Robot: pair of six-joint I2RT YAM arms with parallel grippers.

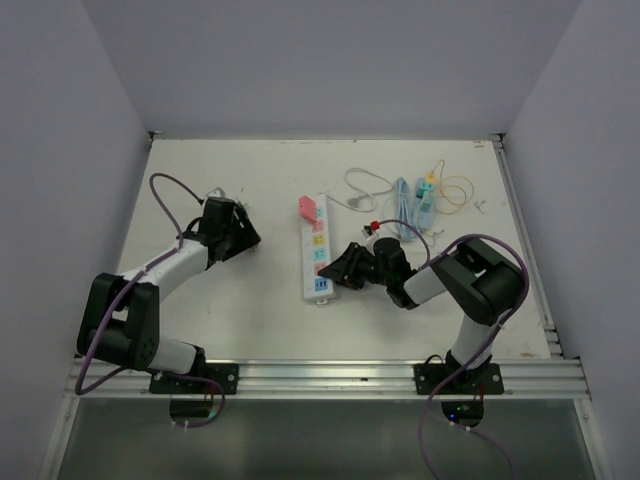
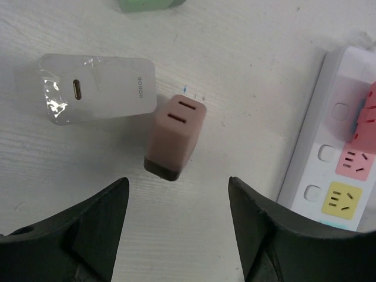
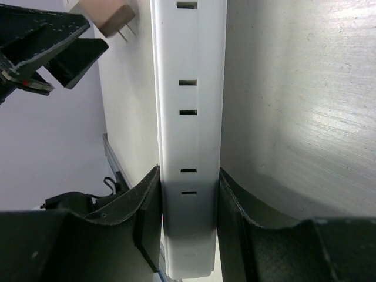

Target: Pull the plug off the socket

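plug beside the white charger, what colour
The plug is dusty pink with a dark base; left wrist view.

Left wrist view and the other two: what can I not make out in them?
- Left wrist view: green object, cut off by the top edge.
- Same view: power strip and the pink part on it, cut off by the right edge.
- Top view: pink plug, hidden under the left gripper.
- Top view: cables, too small to identify.

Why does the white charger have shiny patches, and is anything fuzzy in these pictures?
Left wrist view: crinkled clear film on the white charger bounces light, making bright patches; the left gripper's fingers, very close, look dark and slightly soft. Right wrist view: the table gleams at the upper right. Top view: even light, faint shadows.
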